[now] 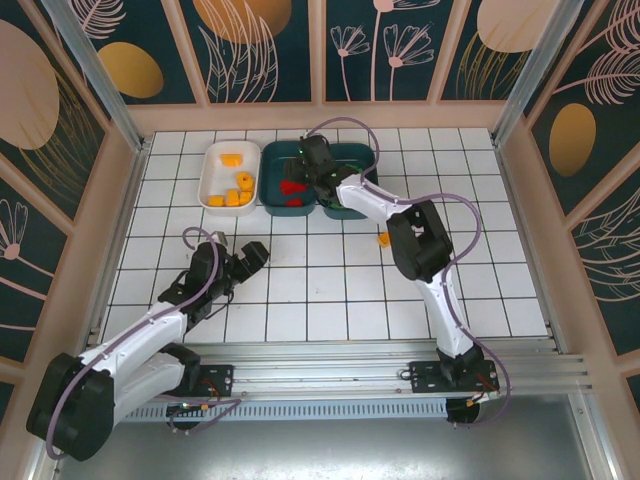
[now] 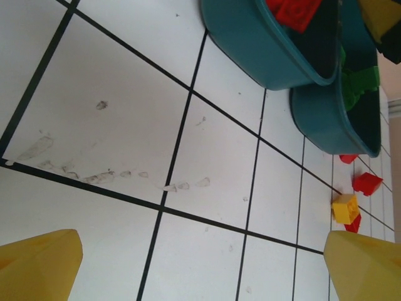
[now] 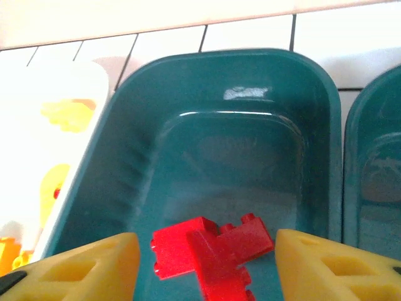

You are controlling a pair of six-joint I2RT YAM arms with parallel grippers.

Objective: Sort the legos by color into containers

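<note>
Surface: white tiled table [image 1: 330,290], dark grout lines, faint smudges [image 2: 100,175] on a few tiles | Far side, in a close row from left to right: white tray [image 1: 213,175], teal tray [image 1: 270,175], second teal tray [image 1: 355,153] | Loose on the tiles near the rightmost tray: yellow brick [image 2: 344,207], red bricks [image 2: 366,182] just beside it.

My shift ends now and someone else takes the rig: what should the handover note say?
Left gripper: open, above bare tiles.
Right gripper: open over the middle teal tray, red bricks lying in it.
Done: yellow bricks in white tray, green bricks in right teal tray.
To do: a loose yellow brick and loose red bricks on the tiles near the right tray.
</note>
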